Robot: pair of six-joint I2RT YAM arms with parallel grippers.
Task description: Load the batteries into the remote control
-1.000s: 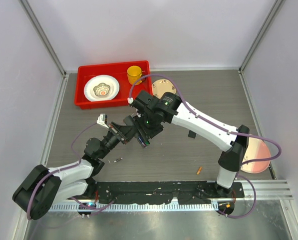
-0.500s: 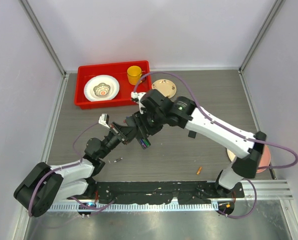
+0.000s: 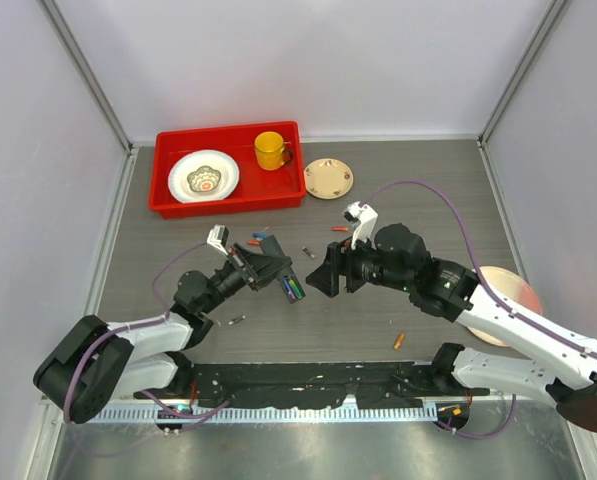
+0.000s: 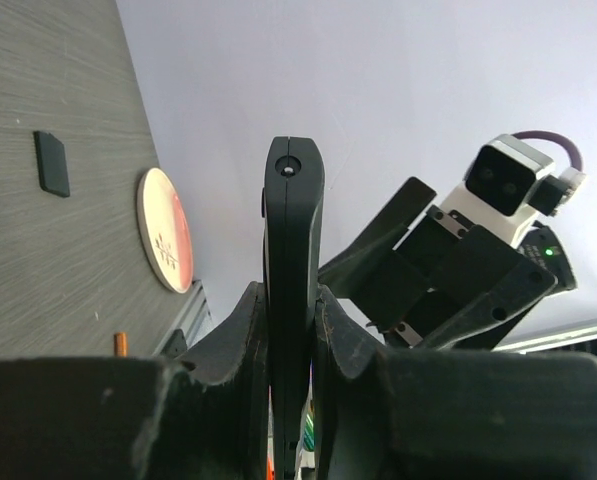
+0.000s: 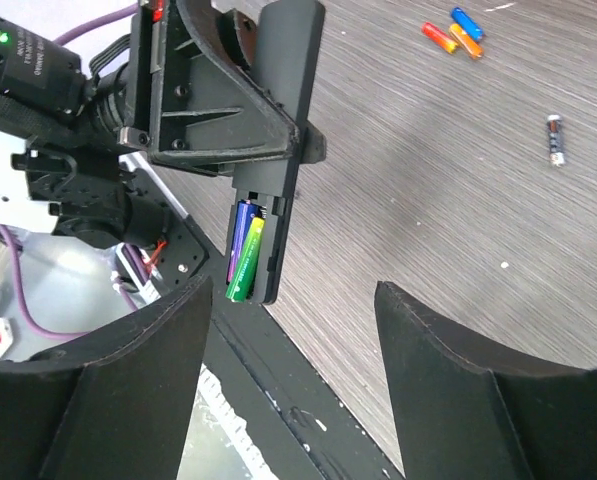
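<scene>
My left gripper [image 3: 265, 268] is shut on the remote control [image 3: 286, 278], holding the slim black bar edge-on above the table. The bar [image 4: 293, 250] runs up between the left fingers [image 4: 240, 340]. Its open compartment holds a purple and a green battery [image 5: 243, 250]. My right gripper [image 3: 323, 272] stands open just right of the remote, apart from it, with nothing between its fingers [image 5: 128, 390]. Loose batteries lie on the table: red, orange and blue ones [image 3: 255, 240], a dark one [image 3: 308, 251], a red one [image 3: 340, 228] and an orange one [image 3: 399, 341]. A small black cover [image 4: 50, 162] lies flat on the table.
A red tray [image 3: 163, 195] at the back left holds a white dish [image 3: 203, 175] and a yellow cup [image 3: 270, 150]. A small beige plate [image 3: 329, 178] sits beside it. A pink plate [image 3: 518, 295] lies partly under the right arm. Another battery [image 3: 236, 320] lies by the left arm.
The right arm has pulled back to the right, away from the remote, and its jaws have opened wider. The left gripper still holds the remote, now with both cells showing.
</scene>
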